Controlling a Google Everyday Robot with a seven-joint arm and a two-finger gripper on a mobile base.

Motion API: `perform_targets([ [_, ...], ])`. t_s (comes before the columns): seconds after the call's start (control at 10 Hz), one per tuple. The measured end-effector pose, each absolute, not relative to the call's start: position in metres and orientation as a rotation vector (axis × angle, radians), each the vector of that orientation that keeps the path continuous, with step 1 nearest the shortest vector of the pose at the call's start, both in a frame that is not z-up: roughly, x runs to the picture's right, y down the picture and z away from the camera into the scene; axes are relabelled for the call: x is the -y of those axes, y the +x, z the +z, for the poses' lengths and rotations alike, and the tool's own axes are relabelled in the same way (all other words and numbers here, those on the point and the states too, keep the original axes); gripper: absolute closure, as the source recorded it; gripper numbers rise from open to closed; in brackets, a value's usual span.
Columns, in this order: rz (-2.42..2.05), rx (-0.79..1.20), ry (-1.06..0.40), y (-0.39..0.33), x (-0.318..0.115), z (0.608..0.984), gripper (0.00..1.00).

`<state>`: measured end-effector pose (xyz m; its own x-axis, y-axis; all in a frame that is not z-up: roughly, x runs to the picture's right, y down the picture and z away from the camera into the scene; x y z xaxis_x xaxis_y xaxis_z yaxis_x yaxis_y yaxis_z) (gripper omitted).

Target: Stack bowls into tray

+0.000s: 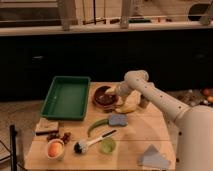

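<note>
Evidently the gripper [114, 93] is held at the right rim of the red-brown bowl [102, 97], which is set on the table [135, 136] just right of the green tray [66, 98]. The tray is thus found leftward in the view, beyond the bowl. Whether the bowl is gripped cannot be told; contact is hidden by the wrist.
</note>
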<state>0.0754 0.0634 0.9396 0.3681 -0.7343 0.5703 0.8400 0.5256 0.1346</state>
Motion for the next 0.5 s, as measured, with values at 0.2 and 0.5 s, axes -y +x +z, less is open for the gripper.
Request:
perform_targets([
  [0.2, -1.014, 0.643, -0.194, 0.0733, -0.0646, 0.9440, 0.45],
  [0.5, -0.998, 0.664, -0.201, 0.0721, -0.0679, 0.9471, 0.75],
])
